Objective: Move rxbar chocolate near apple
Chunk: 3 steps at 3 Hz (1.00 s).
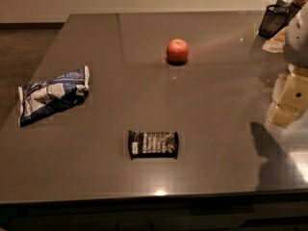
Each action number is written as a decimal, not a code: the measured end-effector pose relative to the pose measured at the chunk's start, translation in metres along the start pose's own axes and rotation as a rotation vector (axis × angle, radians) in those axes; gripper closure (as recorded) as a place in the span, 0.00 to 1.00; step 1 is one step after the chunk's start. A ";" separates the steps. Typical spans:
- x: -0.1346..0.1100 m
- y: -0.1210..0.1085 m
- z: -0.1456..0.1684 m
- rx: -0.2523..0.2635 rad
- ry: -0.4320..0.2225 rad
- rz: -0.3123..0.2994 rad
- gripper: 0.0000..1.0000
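Lying flat, lettering up, at about 6 o'clock on the glossy dark grey tabletop (216,143), the small black-wrapped rectangular rxbar chocolate (153,144) is untouched and well apart from the round red-orange apple (177,50) at 12 o'clock; judged: transfer not yet begun. The robot's pale yellowish gripper (288,102) hangs at 3 o'clock by the table's right edge, away from both, probably parked to leave the view open; whether it is apart or together I cannot tell. A crumpled blue-and-white snack bag (50,94) lies at 9 o'clock, off the bar-to-apple line.
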<state>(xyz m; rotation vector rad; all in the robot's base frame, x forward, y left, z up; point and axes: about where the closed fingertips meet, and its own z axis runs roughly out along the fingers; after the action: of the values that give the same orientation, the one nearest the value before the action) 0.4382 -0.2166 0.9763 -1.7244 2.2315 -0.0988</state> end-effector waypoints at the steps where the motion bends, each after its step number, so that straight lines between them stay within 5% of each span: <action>1: 0.000 0.000 0.000 0.000 0.000 0.000 0.00; 3: -0.029 0.009 0.007 -0.027 -0.036 -0.055 0.00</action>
<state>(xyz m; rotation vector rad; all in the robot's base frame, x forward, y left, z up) 0.4385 -0.1859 0.9736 -1.7875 2.1703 -0.0502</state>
